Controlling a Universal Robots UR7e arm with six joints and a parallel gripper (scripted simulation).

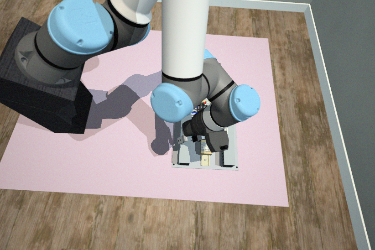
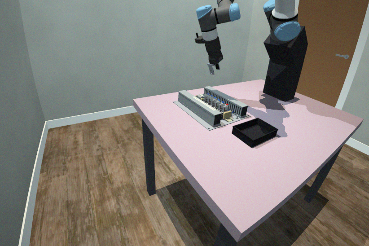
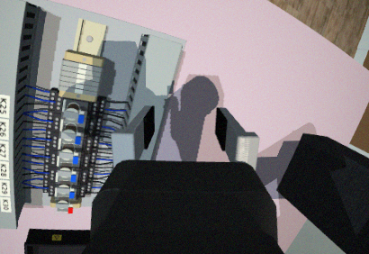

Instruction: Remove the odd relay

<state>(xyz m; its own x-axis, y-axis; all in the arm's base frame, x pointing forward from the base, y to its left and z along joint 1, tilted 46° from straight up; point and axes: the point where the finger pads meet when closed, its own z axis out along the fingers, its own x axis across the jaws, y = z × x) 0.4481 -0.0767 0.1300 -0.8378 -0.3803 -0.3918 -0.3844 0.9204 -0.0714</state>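
Note:
The grey relay panel (image 2: 212, 107) lies flat on the pink table; it also shows in the wrist view (image 3: 73, 113). A row of relays (image 3: 73, 147) with blue buttons sits on its rail. The relay with the red button (image 3: 70, 210) is at the end of the row nearest the black parts tray (image 2: 254, 131), and it shows in the exterior view too (image 2: 226, 104). My gripper (image 2: 213, 69) hangs high above the panel, open and empty. In the wrist view its fingers are over the table just beside the panel's edge. The arm hides most of the panel (image 1: 205, 153) from the top view.
The robot's black pedestal (image 2: 284, 67) stands at the table's back corner. A tan block (image 3: 89, 39) sits at the row's other end. The table edge runs some way from the panel.

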